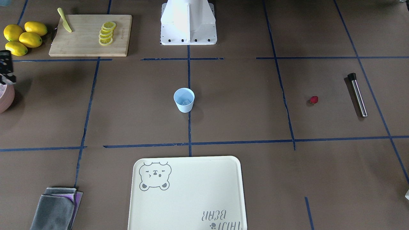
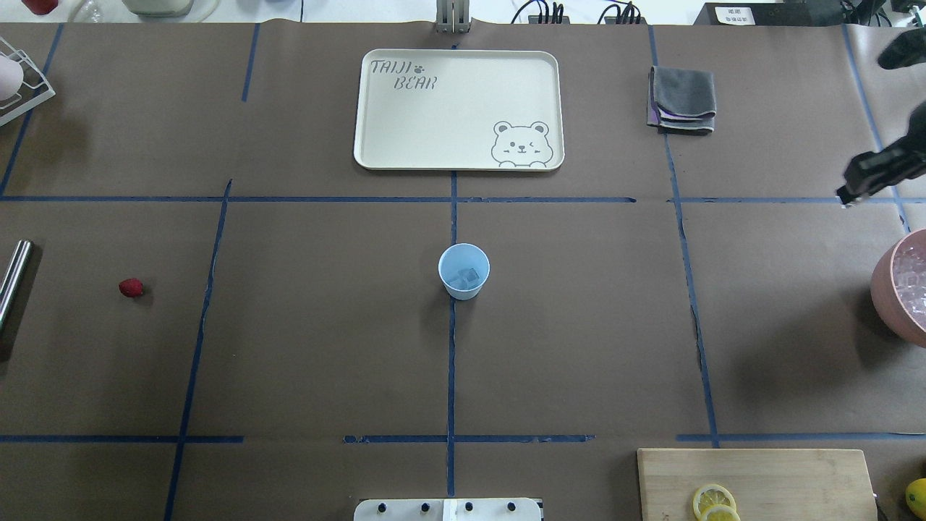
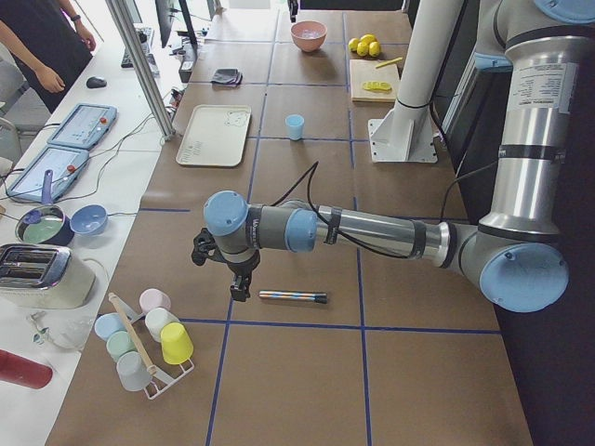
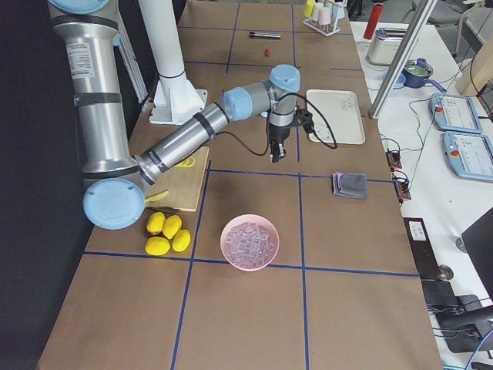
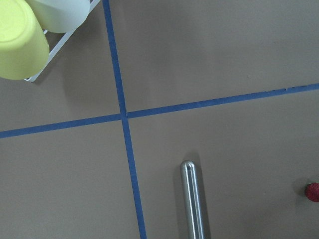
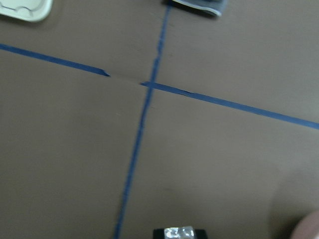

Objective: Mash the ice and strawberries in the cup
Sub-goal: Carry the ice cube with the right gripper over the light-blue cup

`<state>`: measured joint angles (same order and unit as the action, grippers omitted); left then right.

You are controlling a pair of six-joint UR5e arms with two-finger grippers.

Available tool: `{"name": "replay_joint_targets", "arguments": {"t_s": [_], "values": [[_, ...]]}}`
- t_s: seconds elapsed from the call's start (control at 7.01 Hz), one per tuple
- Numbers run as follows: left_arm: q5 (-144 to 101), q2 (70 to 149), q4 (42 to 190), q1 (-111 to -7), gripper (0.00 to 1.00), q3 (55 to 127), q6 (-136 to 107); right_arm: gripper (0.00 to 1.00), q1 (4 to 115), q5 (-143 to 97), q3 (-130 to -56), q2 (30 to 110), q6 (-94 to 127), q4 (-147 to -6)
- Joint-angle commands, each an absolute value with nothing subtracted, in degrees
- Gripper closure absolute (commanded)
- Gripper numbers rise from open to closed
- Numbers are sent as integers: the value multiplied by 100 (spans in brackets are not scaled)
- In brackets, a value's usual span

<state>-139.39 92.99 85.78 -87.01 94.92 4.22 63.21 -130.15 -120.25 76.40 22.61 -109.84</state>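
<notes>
Brushed-steel cylindrical rod (image 5: 194,199) lies flat just beside the left claw (image 3: 238,290). The small dark-red strawberry (image 5: 313,191) sits on the worktop (image 2: 325,347) near it, well apart from the central light-blue cup (image 2: 464,270) of ice. The left arm is nearer; the right claw (image 2: 854,189) hangs far off. The left claw is empty, though I cannot tell its opening; the right is nearly shut, most likely holding something.

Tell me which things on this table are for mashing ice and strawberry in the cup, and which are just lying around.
For the job: small light-blue cup holding ice; small dark-red strawberry; shiny metal rod with black cap (likely the masher); pink bowl of ice cubes.

Lying about: cream bear-print tray; folded grey cloths; wooden board with lemon slices; whole yellow lemons.
</notes>
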Motion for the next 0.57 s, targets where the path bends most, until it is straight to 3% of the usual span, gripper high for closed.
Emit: {"name": "replay_joint_targets", "arguments": {"t_s": [0.0,0.43], "values": [[-13939,9299,8578,-8701,0,9466,422,100,4928,-12607,-11439,5854,4490,-11083],[-13939,9308,8578,-8701,0,9431,431,100,3755,-11814,-9989,4126,5985,-11030]]}}
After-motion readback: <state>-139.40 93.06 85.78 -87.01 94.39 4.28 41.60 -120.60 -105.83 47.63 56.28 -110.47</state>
